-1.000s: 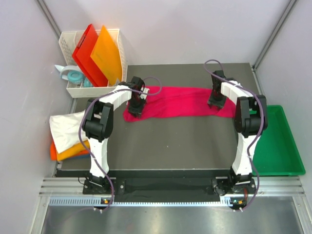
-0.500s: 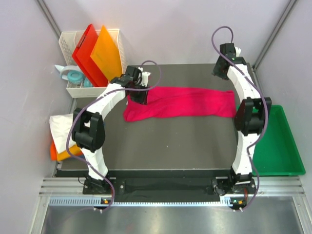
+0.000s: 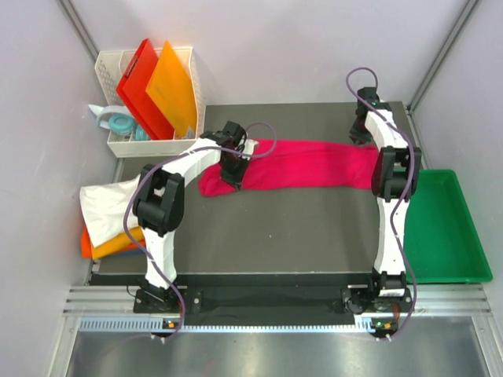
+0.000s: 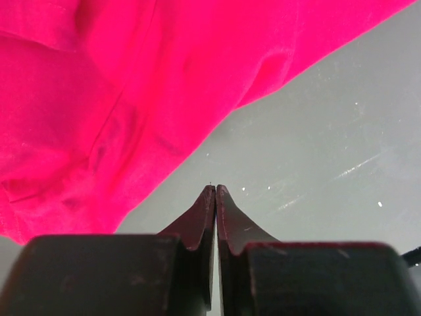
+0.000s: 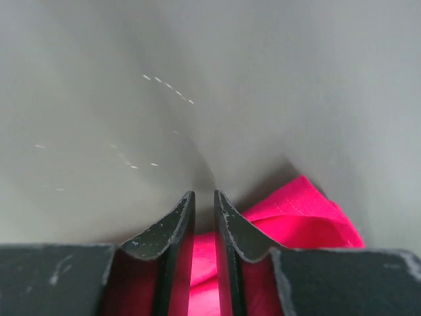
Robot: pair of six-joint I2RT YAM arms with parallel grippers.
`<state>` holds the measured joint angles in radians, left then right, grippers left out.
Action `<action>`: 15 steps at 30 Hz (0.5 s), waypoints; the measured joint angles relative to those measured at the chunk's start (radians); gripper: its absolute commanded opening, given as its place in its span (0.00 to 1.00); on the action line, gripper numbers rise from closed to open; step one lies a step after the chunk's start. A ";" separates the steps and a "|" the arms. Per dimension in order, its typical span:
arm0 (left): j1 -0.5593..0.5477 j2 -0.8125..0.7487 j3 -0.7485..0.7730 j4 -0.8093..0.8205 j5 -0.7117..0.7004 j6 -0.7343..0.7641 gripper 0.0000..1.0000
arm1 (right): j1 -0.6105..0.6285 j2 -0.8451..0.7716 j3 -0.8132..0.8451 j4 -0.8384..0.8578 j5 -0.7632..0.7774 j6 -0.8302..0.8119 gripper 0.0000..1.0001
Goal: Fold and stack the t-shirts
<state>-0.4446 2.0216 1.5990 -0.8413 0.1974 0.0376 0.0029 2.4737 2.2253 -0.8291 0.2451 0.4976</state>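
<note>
The crimson-pink t-shirt (image 3: 306,165) lies stretched in a long band across the far half of the table (image 3: 275,228), from left of centre nearly to the right edge. The left hand (image 3: 233,174) sits over the shirt's left end, clenched on nothing, its fingertips (image 4: 209,197) pressed together above bare table just beside the cloth's edge. Near the far right corner, the right hand (image 3: 361,135) is at the shirt's other end with only a narrow slit between its fingers (image 5: 181,214); pink cloth shows in that slit, but I cannot tell whether it is gripped.
</note>
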 measured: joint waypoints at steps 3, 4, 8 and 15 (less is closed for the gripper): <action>0.004 -0.001 0.000 -0.006 0.006 0.004 0.00 | 0.001 0.002 0.034 0.003 -0.004 0.002 0.18; 0.003 -0.001 0.000 -0.010 0.009 0.007 0.00 | 0.001 0.002 0.042 0.005 -0.005 0.003 0.17; 0.003 -0.001 0.000 -0.034 0.027 0.015 0.00 | 0.001 0.006 0.046 0.001 -0.015 0.013 0.03; 0.003 -0.024 -0.047 -0.064 0.079 0.021 0.00 | -0.013 0.006 -0.008 -0.001 -0.023 0.024 0.00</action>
<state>-0.4412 1.9976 1.5517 -0.9051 0.2764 0.0586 -0.0105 2.4794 2.2169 -0.8303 0.2226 0.5213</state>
